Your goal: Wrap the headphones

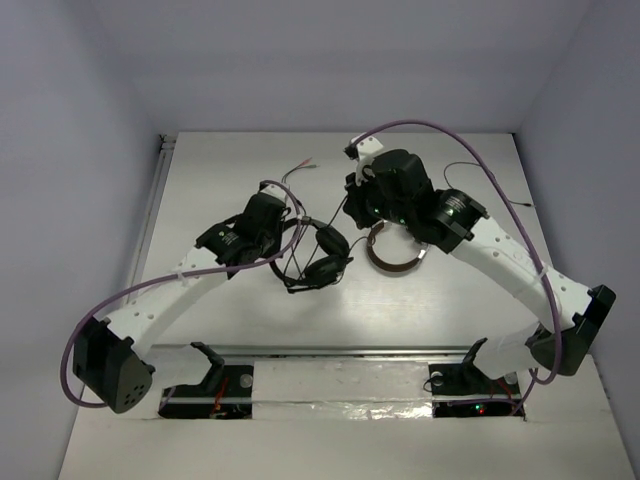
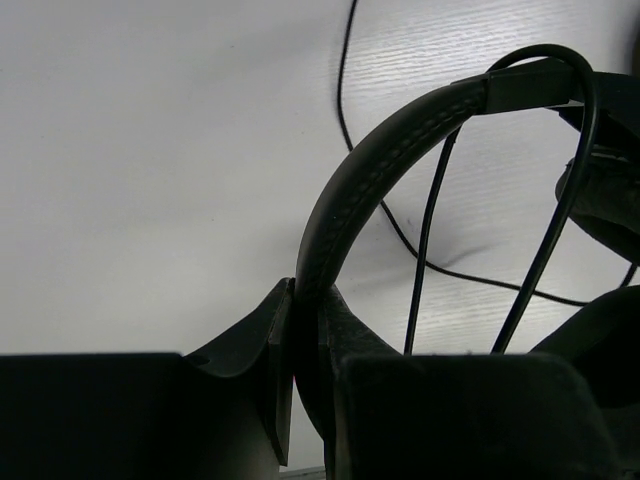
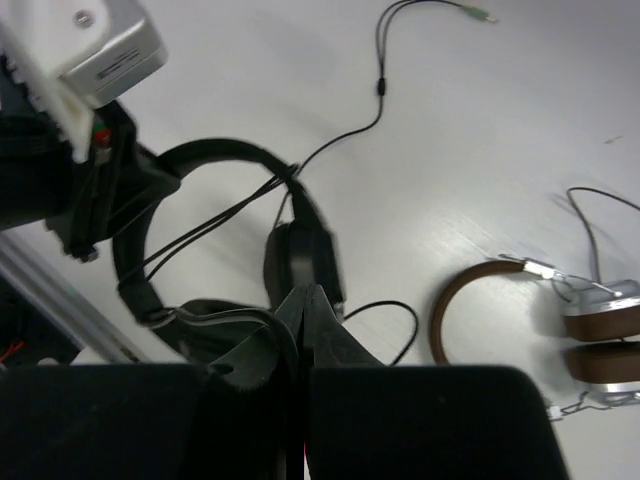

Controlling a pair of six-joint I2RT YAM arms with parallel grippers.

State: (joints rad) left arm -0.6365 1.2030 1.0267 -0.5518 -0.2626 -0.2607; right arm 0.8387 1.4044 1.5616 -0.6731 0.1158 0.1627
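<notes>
The black headphones are held up over mid-table, with their earcup and headband in the right wrist view. My left gripper is shut on the padded headband, which passes between its fingertips. Two cable strands cross the band's arch. My right gripper hovers over the earcups with its jaws closed. A thin black cable curves over its left finger into the closed jaws. The rest of the cable runs off to its plugs at the far side.
The brown-banded headphones with silver earcups lie just right of the black pair, also in the right wrist view. Their thin wire trails right. A metal rail runs along the table's left edge.
</notes>
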